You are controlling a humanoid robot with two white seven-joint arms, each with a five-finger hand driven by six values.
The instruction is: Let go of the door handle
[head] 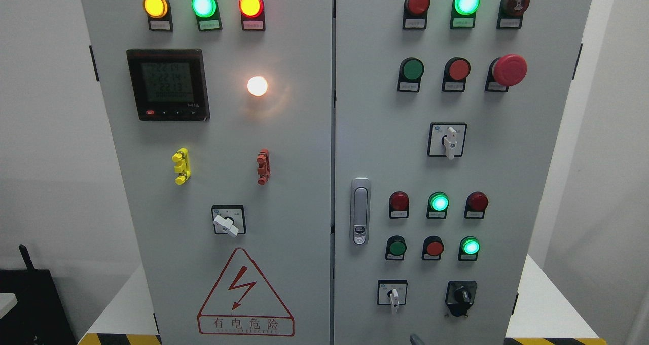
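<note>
Hand barely visible at bottom edge (pixel 417 340); door handle (pixel 360 211) untouched.

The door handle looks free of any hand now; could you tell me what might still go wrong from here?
1. A small grey tip at the bottom edge may be a hand; rising, it could bump the switch above it.
2. The handle sits flush and both doors look closed, but whether the latch caught cannot be seen.

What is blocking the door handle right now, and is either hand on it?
Nothing visible blocks the door handle; it sits flush and bare on the right door, near the seam. No hand can be identified; only a small grey tip shows at the bottom edge.
</note>
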